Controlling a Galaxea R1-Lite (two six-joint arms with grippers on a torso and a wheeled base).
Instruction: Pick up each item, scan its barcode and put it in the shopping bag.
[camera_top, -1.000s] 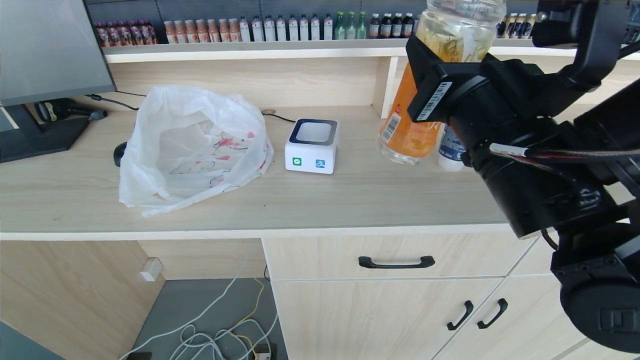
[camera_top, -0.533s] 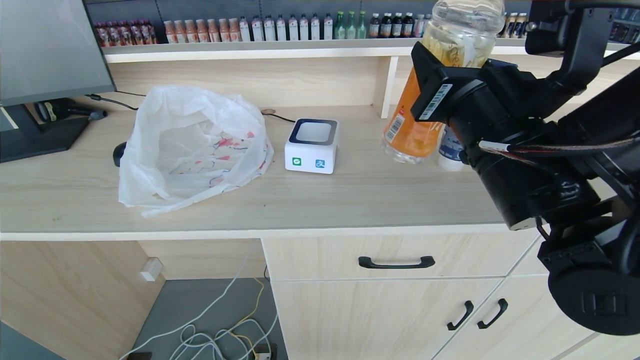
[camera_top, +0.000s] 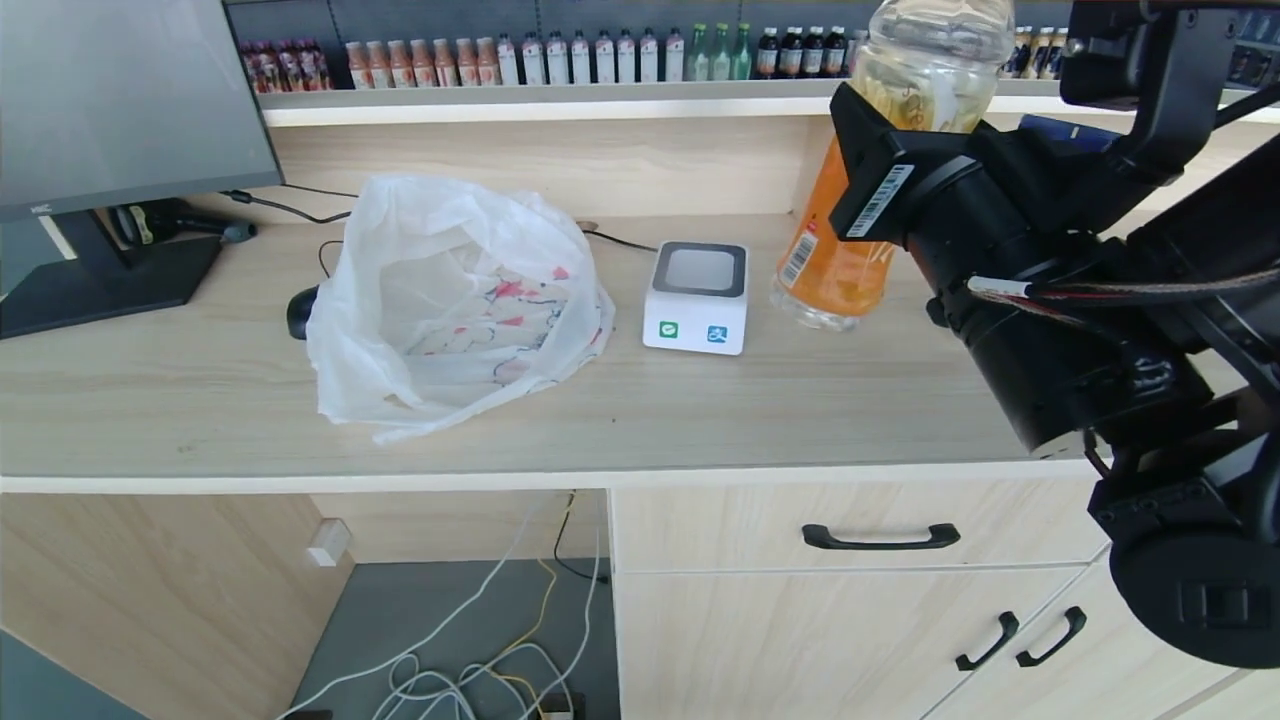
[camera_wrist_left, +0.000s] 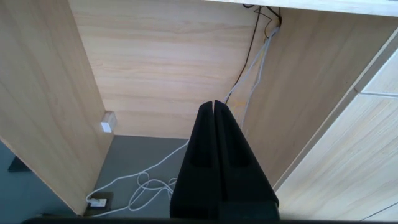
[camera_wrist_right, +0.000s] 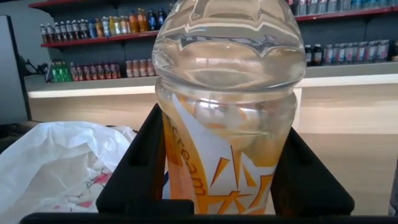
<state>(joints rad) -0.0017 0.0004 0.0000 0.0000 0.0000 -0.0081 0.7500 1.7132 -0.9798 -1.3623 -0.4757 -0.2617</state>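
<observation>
The right gripper (camera_wrist_right: 227, 180) is pinching a drink bottle (camera_wrist_right: 227, 93). One black finger sits on each side of the bottle, pressed against its middle. In the head view the bottle (camera_top: 850, 230) is up in the air and tilted. Its clear end is up high and its orange end points down. The orange end is close over the counter (camera_top: 700, 410), just to the right of the scanner (camera_top: 697, 297). A striped barcode label on the bottle faces toward the scanner.

The scanner is a small white box with a dark top. It stands on the counter between the bottle and the shopping bag (camera_top: 455, 300). The bag is white and thin, and its mouth is open toward the front. A dark computer mouse (camera_top: 300, 312) peeks out beside the bag on its left. A screen (camera_top: 130, 100) stands at the far left of the counter. A row of small bottles (camera_top: 600, 55) lines the shelf at the back.

The left gripper (camera_wrist_left: 214, 155) is down low under the counter, with its two fingers pressed together and nothing between them. Below it, cables (camera_wrist_left: 143, 183) lie on the grey floor.
</observation>
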